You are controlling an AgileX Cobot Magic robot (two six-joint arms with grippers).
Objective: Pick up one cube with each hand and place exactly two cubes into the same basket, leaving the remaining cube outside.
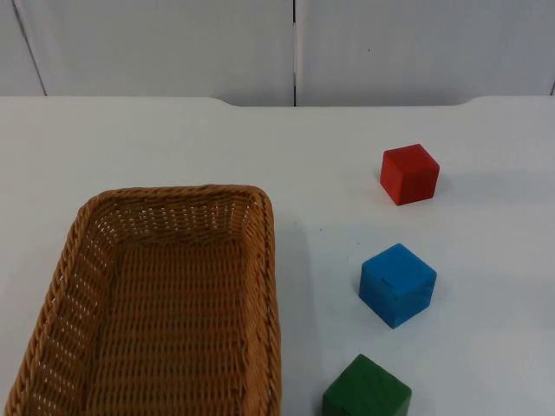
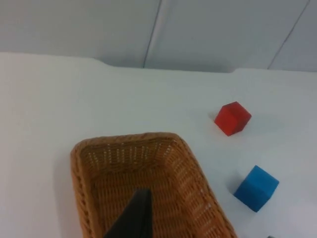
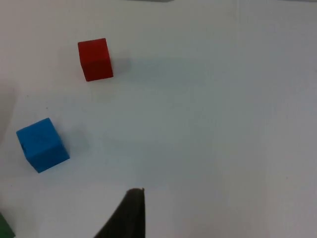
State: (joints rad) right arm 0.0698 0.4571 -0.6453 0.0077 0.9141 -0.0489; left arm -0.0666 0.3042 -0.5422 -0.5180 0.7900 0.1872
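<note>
A brown wicker basket [image 1: 87, 260] stands at the table's front left with nothing in it. Right of it three cubes lie in a row on the white table: a red cube [image 1: 409, 173] farthest back, a blue cube [image 1: 397, 284] in the middle and a green cube [image 1: 367, 390] at the front edge. My left gripper [image 2: 134, 215] hangs high over the basket [image 2: 81, 163], with the red cube [image 2: 233, 118] and blue cube [image 2: 256, 188] off to its side. My right gripper [image 3: 128, 214] hovers above bare table beside the blue cube [image 3: 42, 145], the red cube [image 3: 95, 59] and a sliver of the green cube [image 3: 4, 228].
The grey partition wall [image 1: 295, 48] closes the table at the back. Bare white table top [image 1: 494, 260] lies right of the cubes and behind the basket.
</note>
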